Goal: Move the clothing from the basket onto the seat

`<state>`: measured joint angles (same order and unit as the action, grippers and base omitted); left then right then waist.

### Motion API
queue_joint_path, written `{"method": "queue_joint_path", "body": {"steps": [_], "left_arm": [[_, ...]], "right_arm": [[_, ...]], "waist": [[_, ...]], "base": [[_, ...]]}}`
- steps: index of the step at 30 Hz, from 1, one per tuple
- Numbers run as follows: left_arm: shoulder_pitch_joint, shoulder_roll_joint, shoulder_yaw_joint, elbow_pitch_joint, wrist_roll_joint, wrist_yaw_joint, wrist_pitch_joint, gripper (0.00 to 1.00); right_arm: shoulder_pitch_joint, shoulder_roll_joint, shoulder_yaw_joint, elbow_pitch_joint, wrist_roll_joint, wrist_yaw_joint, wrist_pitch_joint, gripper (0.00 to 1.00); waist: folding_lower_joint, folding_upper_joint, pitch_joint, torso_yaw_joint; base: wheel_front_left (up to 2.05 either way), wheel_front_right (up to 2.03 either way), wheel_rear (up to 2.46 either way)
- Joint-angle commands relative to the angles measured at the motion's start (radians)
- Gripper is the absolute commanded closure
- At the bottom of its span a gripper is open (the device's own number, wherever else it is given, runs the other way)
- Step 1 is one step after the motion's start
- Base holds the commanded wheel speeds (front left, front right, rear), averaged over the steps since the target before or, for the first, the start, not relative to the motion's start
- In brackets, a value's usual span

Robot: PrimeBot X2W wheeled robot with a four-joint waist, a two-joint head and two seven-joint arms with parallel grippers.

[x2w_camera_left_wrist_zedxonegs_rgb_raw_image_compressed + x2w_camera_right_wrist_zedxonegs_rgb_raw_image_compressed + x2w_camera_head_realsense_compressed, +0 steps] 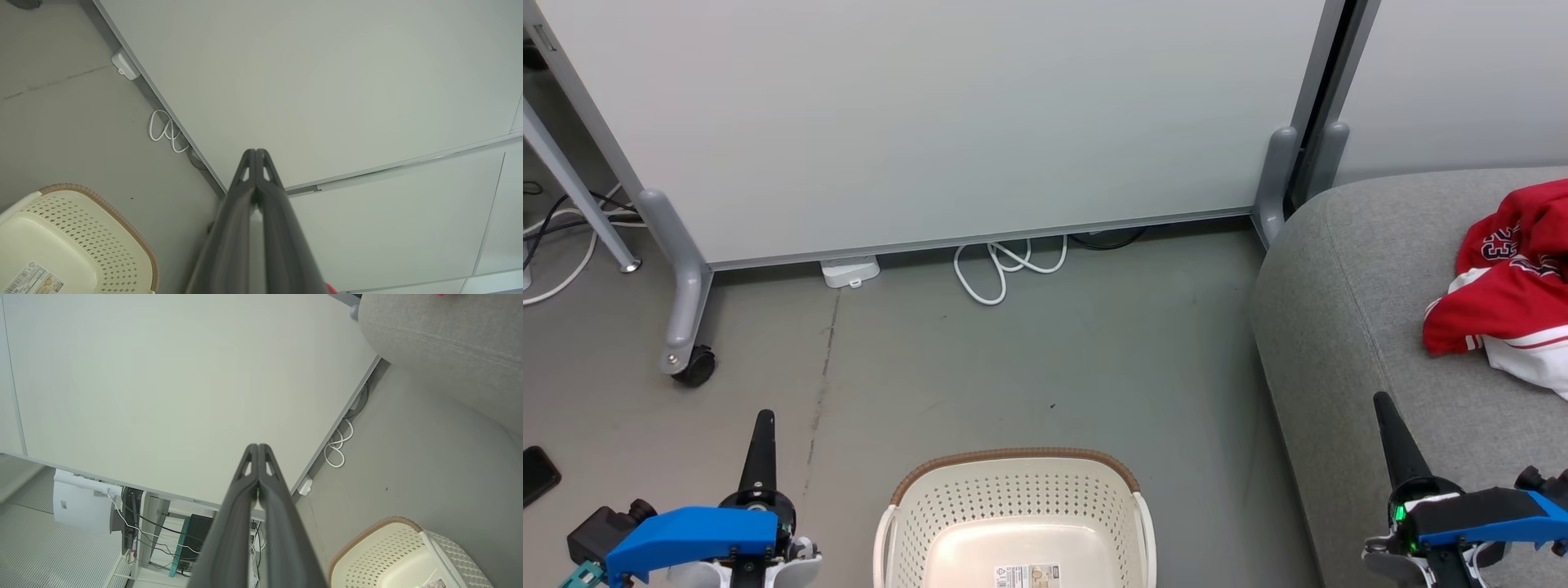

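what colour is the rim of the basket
Brown, with a woven look, on the cream-white basket; the head view shows it best.

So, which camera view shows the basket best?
The head view: the basket faces the camera, with its brown rim, both handles and the label on its floor, though the picture's bottom edge cuts it. The left wrist view has one corner at lower left, the right wrist view one at lower right.

Both arms are resting low, grippers pointing forward.
Left gripper (764, 418) and right gripper (1383, 402) are hovering at either side, jaws pressed together, gripping nothing.
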<state>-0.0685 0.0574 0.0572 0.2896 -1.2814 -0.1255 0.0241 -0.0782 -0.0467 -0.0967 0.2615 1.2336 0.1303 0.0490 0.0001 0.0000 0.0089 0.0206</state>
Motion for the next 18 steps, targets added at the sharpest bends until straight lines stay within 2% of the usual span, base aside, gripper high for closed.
{"method": "queue_joint_path", "body": {"steps": [1,18], "left_arm": [[-0.021,0.002,0.008,-0.011,-0.014,-0.006,0.003,1.0],[-0.032,-0.002,0.03,-0.027,-0.148,-0.007,0.042,1.0]], "right_arm": [[-0.022,-0.005,-0.003,-0.012,0.017,0.001,0.004,1.0],[-0.028,-0.005,-0.009,-0.015,0.171,0.001,0.031,1.0]], "waist": [[0.0,0.0,0.0,0.0],[0.0,0.0,-0.002,-0.008]], "base": [[0.0,0.0,0.0],[0.0,0.0,0.0]]}}
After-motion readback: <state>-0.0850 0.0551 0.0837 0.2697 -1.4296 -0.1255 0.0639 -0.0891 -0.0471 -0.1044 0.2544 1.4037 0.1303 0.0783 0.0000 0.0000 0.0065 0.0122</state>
